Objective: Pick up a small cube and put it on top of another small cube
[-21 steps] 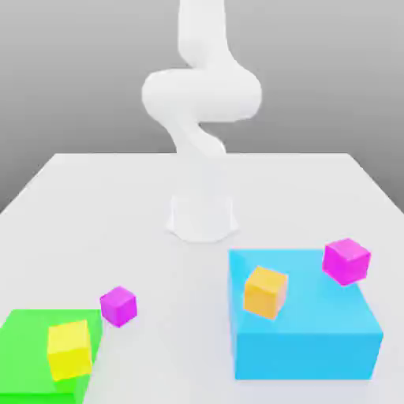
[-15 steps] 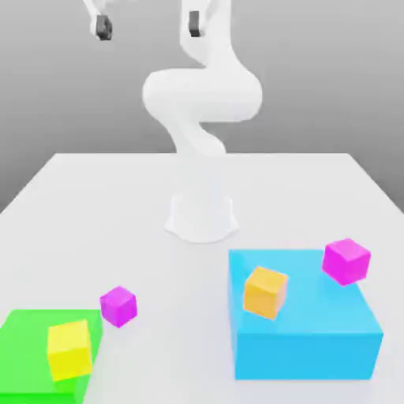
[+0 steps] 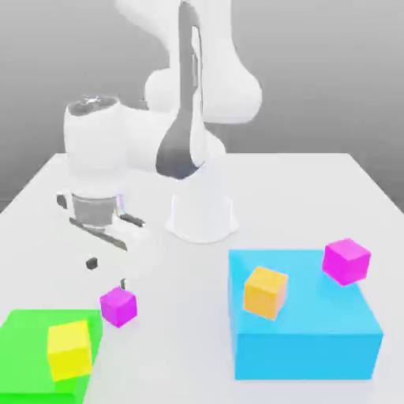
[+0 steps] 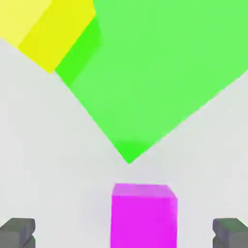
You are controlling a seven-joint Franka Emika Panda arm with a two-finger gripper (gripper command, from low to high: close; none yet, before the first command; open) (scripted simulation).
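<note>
Small cube (image 3: 117,306) on the bench (image 3: 316,197), lower left of the exterior frame, beneath the fingers.
Fingers spread wide and empty; the gripper (image 3: 107,272) hangs just above the magenta cube without touching it. In the hand view the cube (image 4: 144,215) sits midway between the two dark fingertips (image 4: 18,231), clear of both. It stands just beside the corner of the green block (image 3: 35,335), which carries a yellow cube (image 3: 69,349). A second magenta cube (image 3: 346,261) rests on the blue block (image 3: 308,339) at right, near an orange cube (image 3: 265,292), well apart from the fingers.
</note>
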